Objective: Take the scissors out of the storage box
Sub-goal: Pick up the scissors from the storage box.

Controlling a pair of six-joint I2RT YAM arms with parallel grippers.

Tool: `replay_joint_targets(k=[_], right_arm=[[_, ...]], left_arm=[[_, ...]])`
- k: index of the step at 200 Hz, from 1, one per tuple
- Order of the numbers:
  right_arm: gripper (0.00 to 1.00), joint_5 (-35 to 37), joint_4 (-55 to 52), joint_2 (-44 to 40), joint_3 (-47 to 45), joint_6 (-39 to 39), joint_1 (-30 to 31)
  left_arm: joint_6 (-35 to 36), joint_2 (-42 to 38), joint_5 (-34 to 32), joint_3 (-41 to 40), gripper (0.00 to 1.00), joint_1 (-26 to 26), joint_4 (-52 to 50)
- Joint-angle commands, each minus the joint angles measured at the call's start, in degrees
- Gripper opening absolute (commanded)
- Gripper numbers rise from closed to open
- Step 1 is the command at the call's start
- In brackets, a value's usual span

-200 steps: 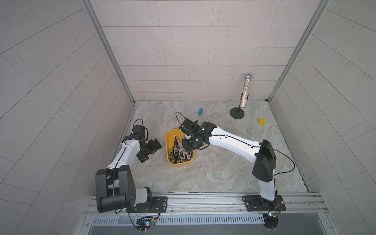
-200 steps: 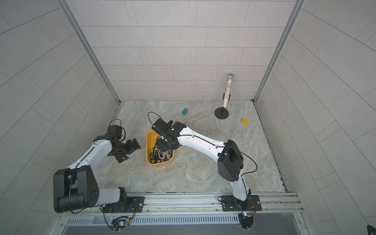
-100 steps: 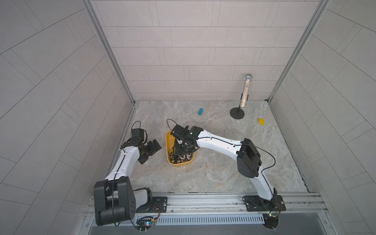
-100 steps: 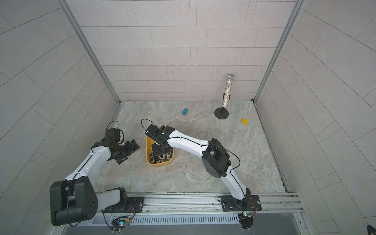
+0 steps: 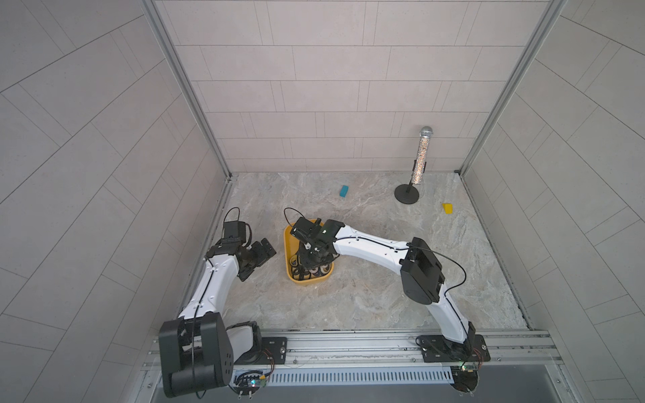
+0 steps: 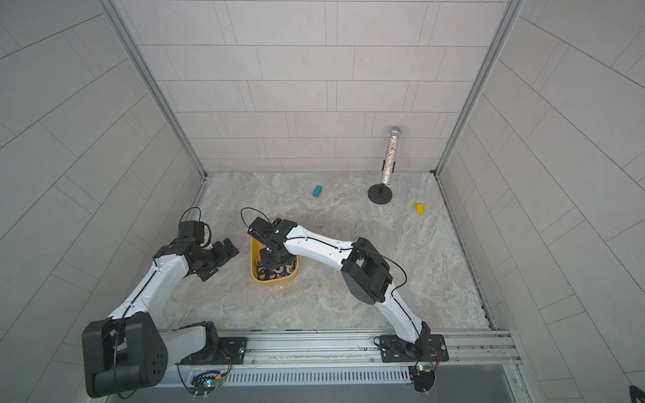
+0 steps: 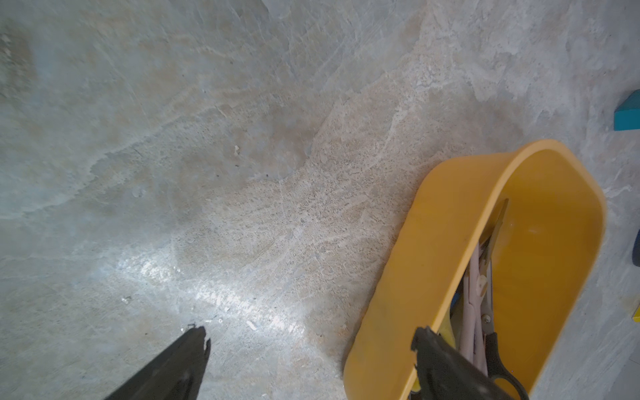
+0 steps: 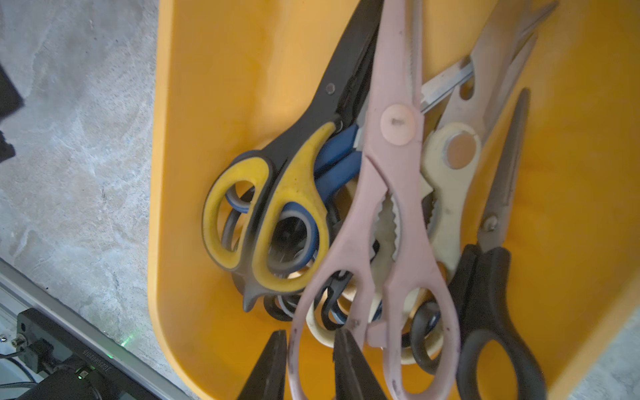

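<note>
The mustard-yellow storage box (image 5: 307, 281) (image 6: 275, 281) sits left of centre on the marble floor, with several scissors (image 5: 308, 271) piled inside. My right gripper (image 8: 311, 331) (image 5: 312, 258) reaches down into the box. Its jaws are narrowly open and straddle one handle loop of the pale pink scissors (image 8: 394, 194), with one finger inside the loop and one outside. Beside the pink pair lie yellow-and-black scissors (image 8: 287, 194), a cream pair (image 8: 446, 180) and a black pair (image 8: 491, 277). My left gripper (image 7: 310, 332) (image 5: 263, 253) hovers wide open just left of the box (image 7: 433, 242), holding nothing.
A blue block (image 5: 344, 191) lies near the back wall. A microphone on a round black stand (image 5: 406, 193) stands at the back right, and a small yellow block (image 5: 447, 208) lies next to it. Tiled walls close three sides, with a metal rail (image 5: 349, 343) along the front.
My right gripper has moved left over the box and down among the scissors, and its jaws have narrowed slightly. The left arm has drawn a little toward the front, still open.
</note>
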Motion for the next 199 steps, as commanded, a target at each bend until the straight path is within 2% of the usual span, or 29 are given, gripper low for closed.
replay_joint_targets(k=[1,34,91,114,199], right_arm=[[0.27,1.3,-0.2,0.9,1.0,0.7,0.4],[0.23,1.1,0.0,1.7,1.4,1.4,0.4],[0.04,1.3,-0.1,1.1,1.4,2.7,0.4],[0.00,1.4,-0.3,-0.4,1.5,3.5,0.4],[0.00,1.7,-3.0,-12.4,-0.2,2.5,0.0]], left_arm=[[0.2,-1.0,-0.2,-0.7,1.00,0.3,-0.6],[0.3,-0.9,-0.2,-0.7,1.00,0.2,-0.5],[0.4,-0.9,-0.3,-0.7,1.00,0.3,-0.5],[1.0,-0.7,-0.5,-0.4,1.00,0.7,-1.1],[2.0,1.6,1.0,-0.1,1.00,0.8,-1.1]])
